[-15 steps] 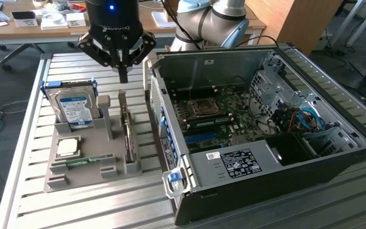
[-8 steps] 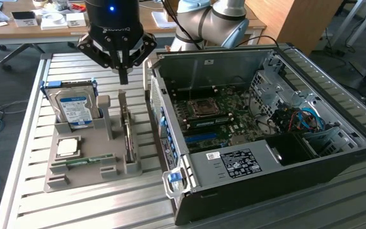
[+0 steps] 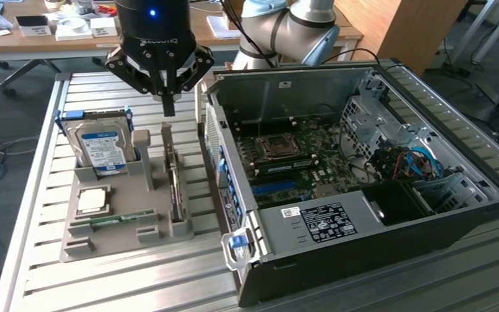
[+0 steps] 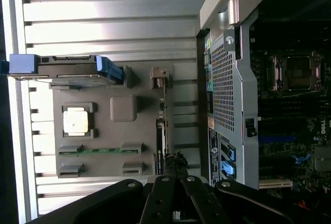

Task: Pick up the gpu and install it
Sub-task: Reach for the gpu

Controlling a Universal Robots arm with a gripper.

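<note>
The thin green gpu card (image 3: 173, 179) stood on edge in the grey plastic holder tray (image 3: 119, 240) beside the open black computer case (image 3: 388, 253), and I saw the black gripper (image 3: 169, 107) above it, fingers pressed together and empty, so I judged that descending like this might strike its edge.

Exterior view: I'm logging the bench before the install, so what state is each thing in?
gripper, shut, empty, above the gpu.
gpu, on edge in the grey holder, not picked up.
hard drive, upright in the holder.
processor chip, flat in its recess.
RAM stick, slotted in the holder.
computer case, side open, motherboard exposed.
</note>
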